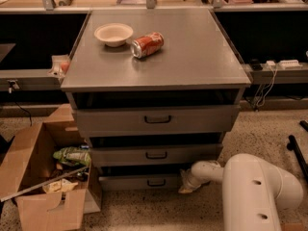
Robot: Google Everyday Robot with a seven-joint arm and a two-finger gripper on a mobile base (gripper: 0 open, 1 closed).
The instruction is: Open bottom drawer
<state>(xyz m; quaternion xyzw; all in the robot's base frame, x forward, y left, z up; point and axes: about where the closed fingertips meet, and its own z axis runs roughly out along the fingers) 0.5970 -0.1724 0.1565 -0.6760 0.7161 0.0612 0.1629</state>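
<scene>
The bottom drawer (134, 182) is the slimmest grey front, lowest of three in the grey cabinet, with a small black handle (156, 182) at its centre. Its front stands slightly out, like the two above it. My gripper (186, 185) hangs low by the floor at the right end of this drawer's front, right of the handle and not on it. The white arm (255, 191) reaches in from the lower right.
The cabinet top (192, 57) carries a white bowl (113, 34) and a red can (147, 44) lying on its side. An open cardboard box (33, 177) of rubbish stands on the floor at the left, close to the drawers. Cables (262, 90) hang at the right.
</scene>
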